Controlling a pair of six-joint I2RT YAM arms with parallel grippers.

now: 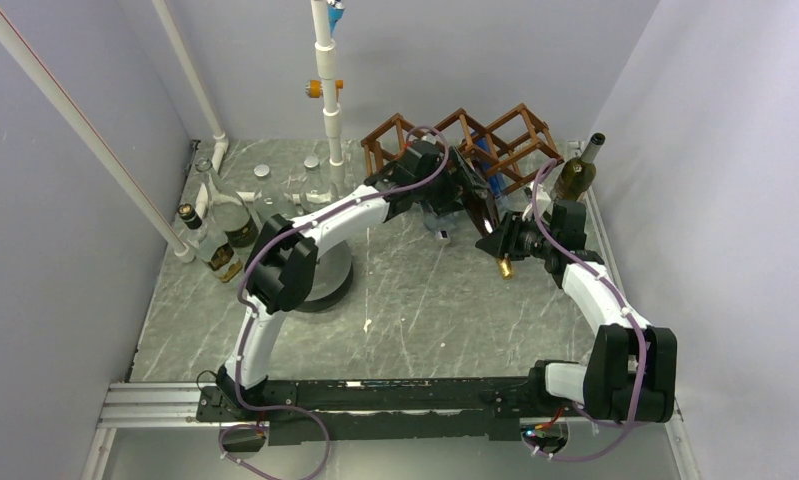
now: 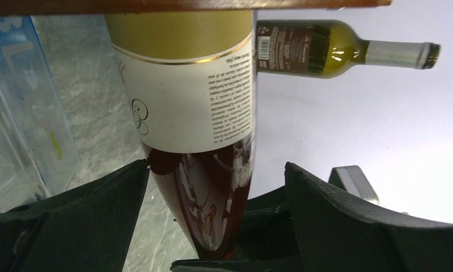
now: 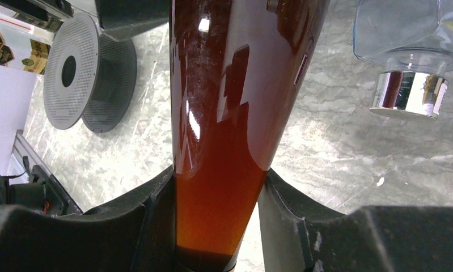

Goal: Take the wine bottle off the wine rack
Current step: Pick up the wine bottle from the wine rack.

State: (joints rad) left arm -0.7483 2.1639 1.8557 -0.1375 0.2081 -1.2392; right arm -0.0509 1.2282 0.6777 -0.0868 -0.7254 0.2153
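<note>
Wine bottle (image 2: 193, 130), dark amber glass w/ cream label and gold band, has its body end in the brown wooden lattice wine rack (image 2: 156, 4) at far side of grey marbled table (image 1: 425, 310), neck sticking out toward the arms. Left gripper (image 2: 215, 226) is open, fingers straddling bottle's shoulder, one clearly off the glass. Right gripper (image 3: 218, 226) is clamped on the neck. Green glass bottle (image 2: 337, 51) is by rt wall, just beside rack. Clear glass flask w/ silver cap (image 3: 408, 93) is near.

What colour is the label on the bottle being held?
White label with black print under a gold band; left wrist view shows it best.
</note>
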